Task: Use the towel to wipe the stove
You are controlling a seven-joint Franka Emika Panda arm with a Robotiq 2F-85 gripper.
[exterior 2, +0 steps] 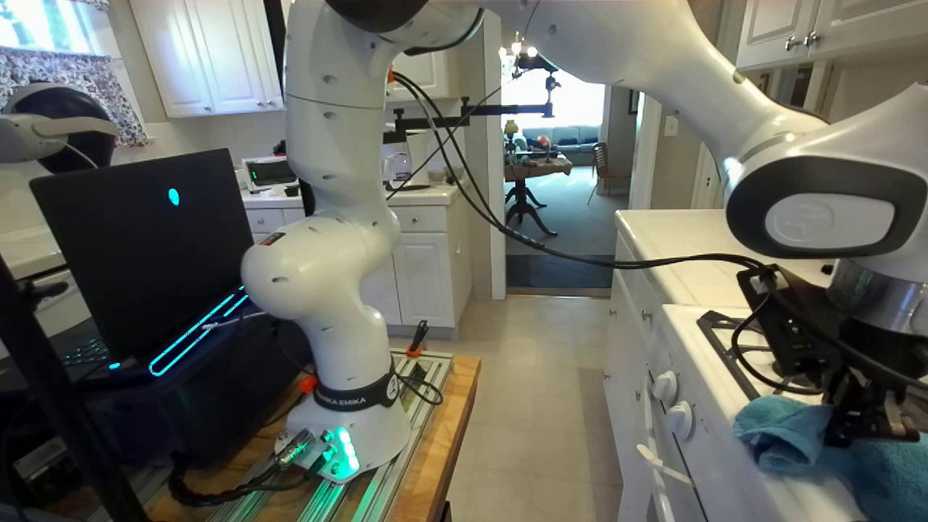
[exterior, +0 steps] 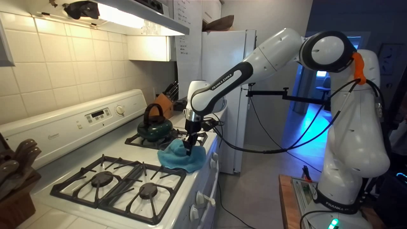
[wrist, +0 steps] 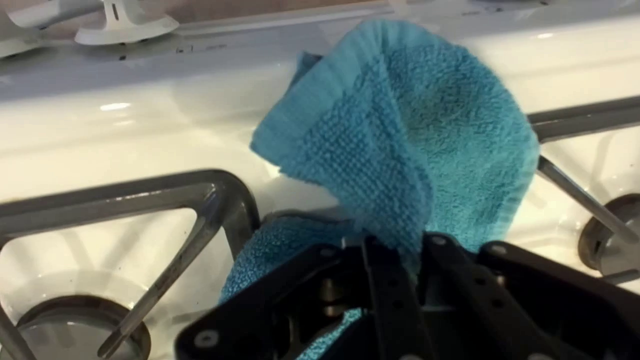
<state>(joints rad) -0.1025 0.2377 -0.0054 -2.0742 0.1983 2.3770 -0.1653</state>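
Note:
A blue towel (exterior: 178, 160) lies bunched on the white stove (exterior: 136, 155), on the strip between two burner grates near the front edge. It also shows in an exterior view (exterior 2: 786, 435) and in the wrist view (wrist: 465, 130). My gripper (exterior: 189, 149) points down and is shut on a fold of the towel. In the wrist view the fold is pinched between the fingertips (wrist: 407, 250), and the rest spreads out on both sides. The towel touches the edge of a grate at the right of the wrist view. The stove surface under the towel is hidden.
Black burner grates (exterior: 119, 187) stand up from the stove on both sides of the towel. A dark green kettle (exterior: 155, 128) sits on the rear grate. Control knobs (exterior 2: 679, 420) line the stove's front. Knife blocks (exterior: 16, 187) stand at both ends. A range hood (exterior: 152, 14) hangs above.

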